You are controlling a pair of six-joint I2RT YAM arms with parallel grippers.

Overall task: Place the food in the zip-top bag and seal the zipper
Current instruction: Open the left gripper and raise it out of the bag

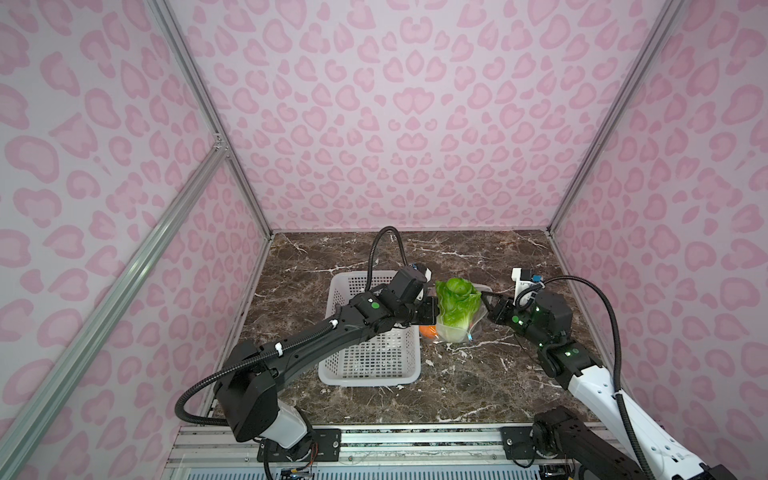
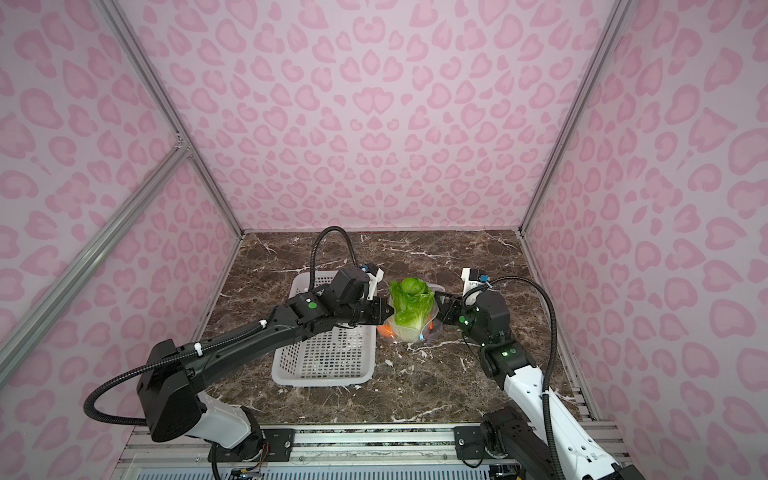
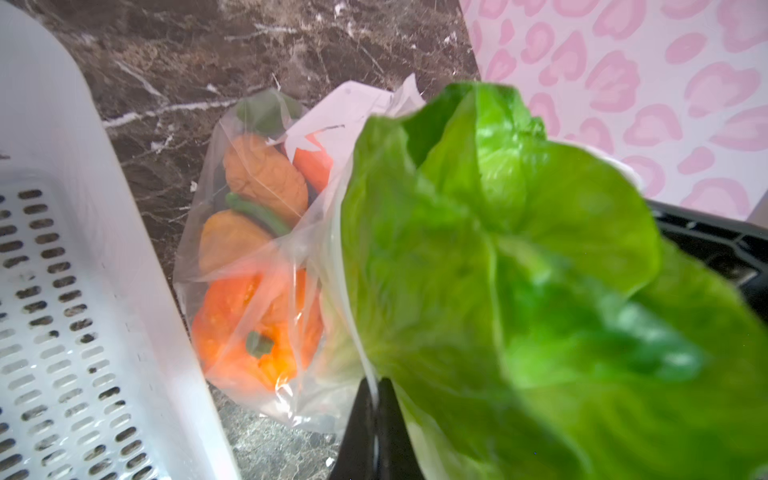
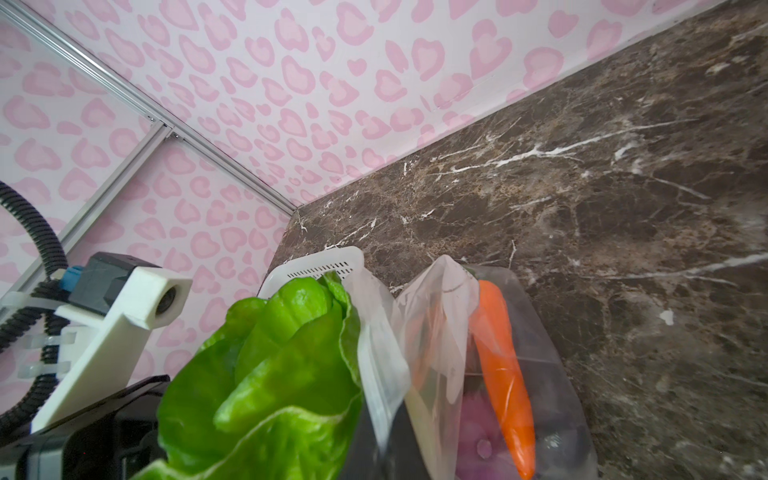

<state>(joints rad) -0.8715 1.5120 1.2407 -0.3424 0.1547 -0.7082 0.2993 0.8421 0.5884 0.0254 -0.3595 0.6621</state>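
The green-white lettuce head (image 1: 457, 305) (image 2: 411, 303) stands upright in the mouth of the clear zip-top bag (image 1: 455, 336) (image 3: 257, 257), with its leafy top sticking out. Inside the bag lie orange rounds (image 3: 257, 332), an orange carrot (image 4: 498, 365) and a purple onion (image 4: 473, 428). My left gripper (image 1: 434, 311) (image 3: 376, 386) is shut on the bag's mouth edge on the lettuce's left. On the opposite side, my right gripper (image 1: 486, 305) (image 4: 384, 449) is shut on the other edge. A small blue tab (image 2: 422, 336) shows at the bag's near end.
A white perforated basket (image 1: 365, 380) (image 3: 62, 124) sits on the marble table just left of the bag, under my left arm. Pink patterned walls close in the table on three sides.
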